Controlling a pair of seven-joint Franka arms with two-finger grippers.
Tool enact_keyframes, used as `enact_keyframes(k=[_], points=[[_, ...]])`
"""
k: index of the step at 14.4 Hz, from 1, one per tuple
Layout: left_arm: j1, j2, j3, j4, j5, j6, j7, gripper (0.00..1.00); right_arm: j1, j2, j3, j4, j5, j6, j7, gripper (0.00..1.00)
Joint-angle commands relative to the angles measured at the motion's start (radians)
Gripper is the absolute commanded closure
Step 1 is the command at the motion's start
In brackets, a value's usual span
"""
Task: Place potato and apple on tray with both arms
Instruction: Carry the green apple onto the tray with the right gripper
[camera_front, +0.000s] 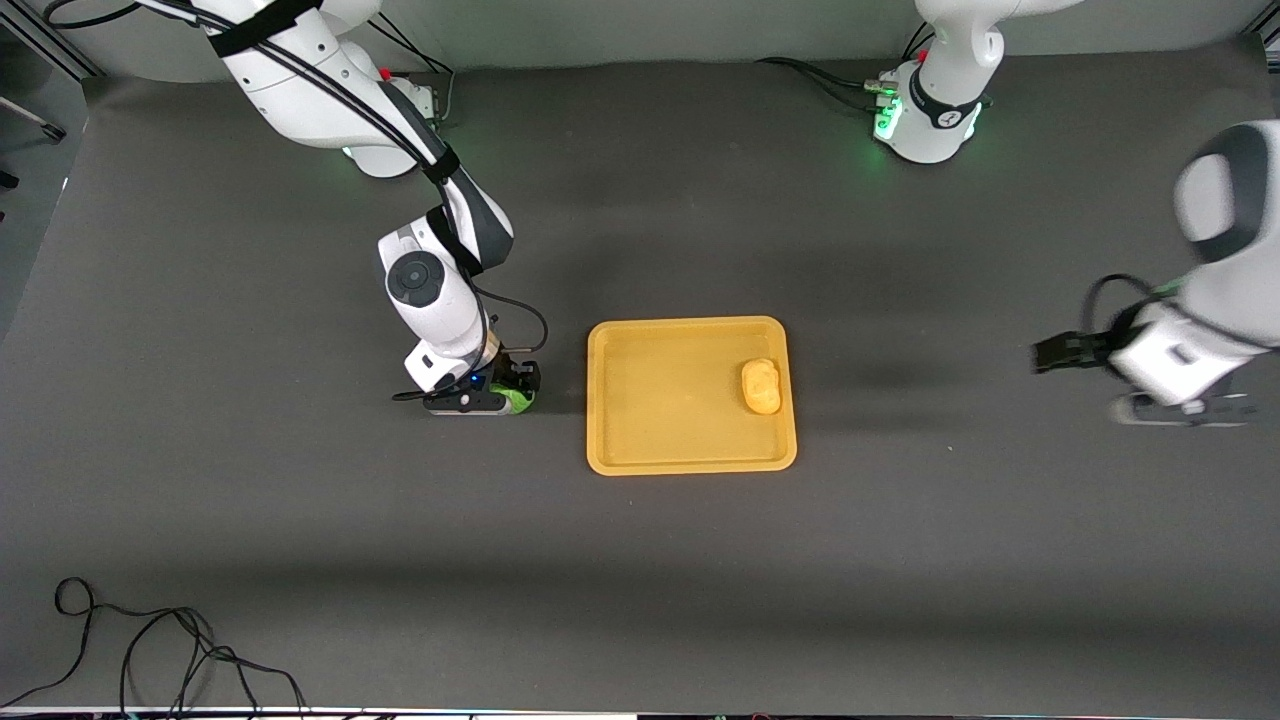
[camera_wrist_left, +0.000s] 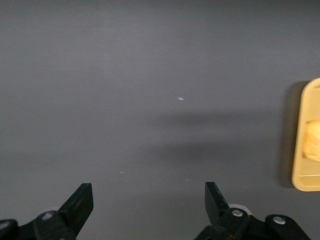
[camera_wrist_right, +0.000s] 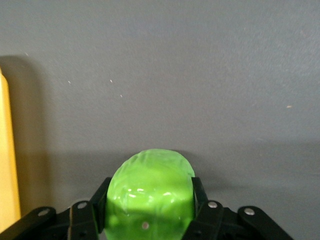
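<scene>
The right end effector (camera_front: 512, 392) was down at the bench (camera_front: 300, 550), just beside the tray (camera_front: 690, 455) on the end toward the right arm, its fingers (camera_wrist_right: 100, 197) clamped on the apple (camera_wrist_right: 151, 192). In the right wrist view the green ball sat squarely between the pads, held across its widest part, with the dark bench surface under it. The apple looked smooth, glossy and rigid, probably a light plastic fruit; a round, slick skin like that would likely roll or squirt out of an off-centre pinch, so a hold across the middle seemed the right one.

The potato (camera_front: 761, 385) already lay in the tray, close to the rim at the end toward the left arm. Lumpy and matte, it seemed less apt to roll.

The left end effector (camera_wrist_left: 149, 210) hung over bare bench well apart from the tray, toward the left arm's end, fingers spread wide and holding nothing; that arm was moving quickly
</scene>
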Motion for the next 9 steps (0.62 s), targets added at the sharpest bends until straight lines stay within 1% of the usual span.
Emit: enact_keyframes(k=[1,3,4,6,7,9], points=[[-0.014,-0.094,-0.017,-0.056,0.060,-0.001,-0.001,0.01,-0.005,-0.125,-0.013,0.057,-0.014,-0.196,-0.009,0.46],[-0.019,-0.157,-0.018,-0.125,0.061,0.042,0.052,0.01,-0.003,-0.207,-0.016,0.161,-0.013,-0.415,-0.012,0.46],[-0.023,-0.172,-0.022,-0.144,0.050,0.065,0.054,0.01,-0.003,-0.225,-0.016,0.234,-0.013,-0.527,-0.011,0.46],[-0.032,-0.183,-0.026,-0.144,0.047,0.058,0.053,0.01,0.003,-0.220,-0.011,0.406,-0.007,-0.739,0.006,0.46],[-0.032,-0.186,-0.026,-0.144,0.045,0.058,0.053,0.01,0.009,-0.210,-0.005,0.480,-0.002,-0.810,0.012,0.46],[-0.031,-0.183,-0.026,-0.138,0.044,0.064,0.054,0.01,0.085,-0.172,-0.002,0.577,-0.003,-0.837,0.083,0.46]])
